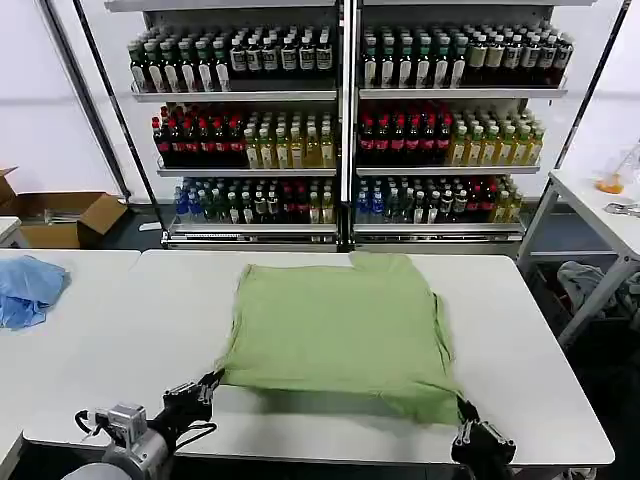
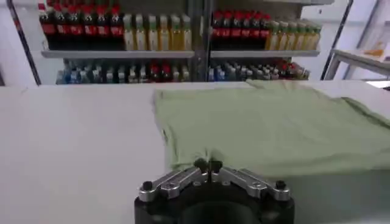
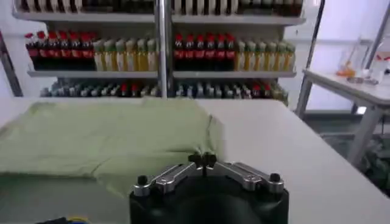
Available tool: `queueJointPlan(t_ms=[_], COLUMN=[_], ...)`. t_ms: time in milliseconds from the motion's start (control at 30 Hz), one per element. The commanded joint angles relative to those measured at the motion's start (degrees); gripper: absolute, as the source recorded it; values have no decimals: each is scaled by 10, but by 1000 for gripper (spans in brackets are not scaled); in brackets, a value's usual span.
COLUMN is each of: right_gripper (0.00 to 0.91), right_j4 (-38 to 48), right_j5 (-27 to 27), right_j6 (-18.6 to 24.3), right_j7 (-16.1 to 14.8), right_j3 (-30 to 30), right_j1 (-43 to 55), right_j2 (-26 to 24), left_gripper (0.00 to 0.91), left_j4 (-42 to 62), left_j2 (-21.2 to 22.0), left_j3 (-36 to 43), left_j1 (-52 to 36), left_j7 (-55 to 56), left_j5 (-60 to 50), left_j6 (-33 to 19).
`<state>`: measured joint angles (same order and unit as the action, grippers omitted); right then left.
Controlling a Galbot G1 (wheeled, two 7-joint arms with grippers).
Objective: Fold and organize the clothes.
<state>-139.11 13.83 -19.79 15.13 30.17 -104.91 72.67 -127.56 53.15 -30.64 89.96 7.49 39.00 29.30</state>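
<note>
A plain light-green shirt (image 1: 335, 330) lies spread across the middle of the white table (image 1: 130, 330), its near edge lifted, sleeves folded in. My left gripper (image 1: 212, 381) is shut on the shirt's near left corner (image 2: 201, 155). At the near right corner (image 3: 183, 164), my right gripper (image 1: 463, 408) is shut on the cloth as well. Both pinched corners pucker slightly at the fingertips. The two grippers are above the table's front edge, a shirt-width apart.
A crumpled blue cloth (image 1: 28, 288) lies on the table's far left. Shelves of bottles (image 1: 340, 130) stand behind the table. A cardboard box (image 1: 60, 215) sits on the floor at left, and another white table (image 1: 600, 215) stands at right.
</note>
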Motion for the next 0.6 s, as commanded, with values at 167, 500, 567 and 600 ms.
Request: queueJointPlan(t_ms=[167,500,567,600], right_gripper=[0,0,0,0], right_j4=[94,195,206,220], right_j5=[35,52,52,50], right_j6=[-9,-51,-53,-55], right_j7=[0,-4,-5,-6], right_j3=[15,-15,-22,-30], right_j1=[142,272,284,300], right_j2=[-49,-97,-101,-104], left_gripper=[20,20,20,20], left_j4=[100,187,200,208], left_j2=[-20,-18,-14,-12], left_j3=[55,140,151,157], left_j1=[-113,-217,-228,-235], left_j7=[1,1,1,2], left_j5=[7,-16,-21,-27], left_j6=[-9,-14,-18,-21])
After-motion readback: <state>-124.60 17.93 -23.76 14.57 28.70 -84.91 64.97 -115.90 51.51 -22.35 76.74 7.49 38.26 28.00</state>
